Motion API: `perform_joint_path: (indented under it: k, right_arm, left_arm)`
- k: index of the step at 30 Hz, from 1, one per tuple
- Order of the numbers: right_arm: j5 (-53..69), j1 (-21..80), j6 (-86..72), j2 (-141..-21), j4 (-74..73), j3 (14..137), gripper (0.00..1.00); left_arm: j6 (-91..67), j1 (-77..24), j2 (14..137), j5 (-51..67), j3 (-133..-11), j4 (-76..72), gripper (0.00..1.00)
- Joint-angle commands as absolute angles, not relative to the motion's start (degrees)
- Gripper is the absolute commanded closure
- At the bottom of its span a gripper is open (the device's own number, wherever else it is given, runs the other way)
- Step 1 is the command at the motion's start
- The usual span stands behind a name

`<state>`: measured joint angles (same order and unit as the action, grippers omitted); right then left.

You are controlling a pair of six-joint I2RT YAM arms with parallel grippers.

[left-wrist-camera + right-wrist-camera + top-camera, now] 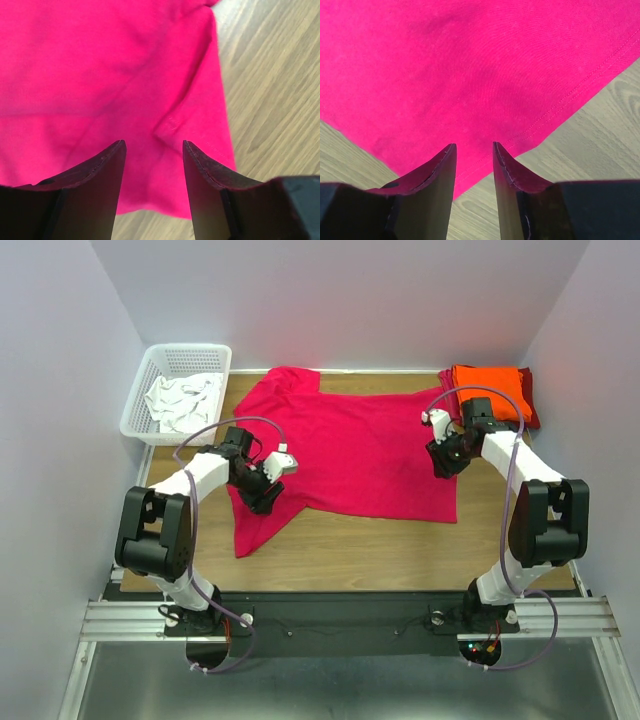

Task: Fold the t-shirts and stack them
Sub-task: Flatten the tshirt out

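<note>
The pinkish-red t-shirt (360, 455) lies spread flat across the middle of the table. My left gripper (265, 498) hovers open over its left sleeve area; the left wrist view shows the sleeve (195, 125) and its hem between the spread fingers (107, 175). My right gripper (441, 466) hovers open over the shirt's right edge; the right wrist view shows the stitched hem corner (530, 130) just ahead of the fingers (442, 170). The orange t-shirt (490, 388) lies folded on the darker red t-shirt (531, 415) at the back right corner.
A white plastic basket (180, 390) with white cloth in it stands at the back left, off the table's corner. Bare wood table (400, 555) shows in front of the shirt. White walls enclose the sides and back.
</note>
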<state>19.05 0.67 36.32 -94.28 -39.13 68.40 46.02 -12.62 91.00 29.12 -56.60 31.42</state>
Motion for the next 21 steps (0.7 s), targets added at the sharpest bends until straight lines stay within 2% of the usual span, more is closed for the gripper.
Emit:
perform_joint_path:
  k: [1, 5, 11, 12, 14, 15, 17, 18, 20, 21]
  right_arm:
    - [18.7, 0.4, 35.3, -94.7, -38.9, 67.8, 0.59]
    - [18.4, 0.4, 35.7, -94.8, -38.8, 67.5, 0.6]
    - [17.7, 0.4, 36.3, -94.7, -38.4, 66.9, 0.61]
    - [17.5, 0.4, 36.4, -94.7, -38.3, 66.9, 0.61]
    - [17.4, 0.4, 36.5, -94.7, -38.3, 66.8, 0.62]
    - [17.2, 0.4, 36.6, -94.7, -38.2, 66.8, 0.62]
    - [17.2, 0.4, 36.7, -94.6, -38.2, 66.6, 0.62]
    - [17.2, 0.4, 36.7, -94.5, -38.1, 66.6, 0.63]
    - [17.1, 0.4, 36.8, -94.5, -38.1, 66.4, 0.64]
    - [17.0, 0.4, 36.8, -94.6, -38.1, 66.4, 0.64]
  left_arm:
    - [43.1, -14.9, 91.3, 27.0, -55.2, 29.4, 0.39]
    - [43.0, -15.8, 92.3, 26.4, -54.8, 29.4, 0.41]
    - [44.4, -16.8, 91.9, 27.2, -54.2, 31.6, 0.55]
    - [45.2, -16.8, 91.8, 27.5, -54.3, 32.1, 0.62]
    - [45.8, -16.8, 91.4, 28.6, -54.6, 33.6, 0.69]
    - [46.3, -16.9, 90.5, 29.2, -54.8, 34.2, 0.77]
    - [46.8, -17.0, 89.4, 31.0, -55.9, 36.4, 0.84]
    - [46.9, -17.4, 87.9, 31.5, -56.2, 36.9, 0.92]
    - [47.3, -18.6, 85.9, 32.8, -56.2, 38.4, 1.0]
    - [47.3, -19.4, 85.3, 33.1, -56.1, 38.9, 1.0]
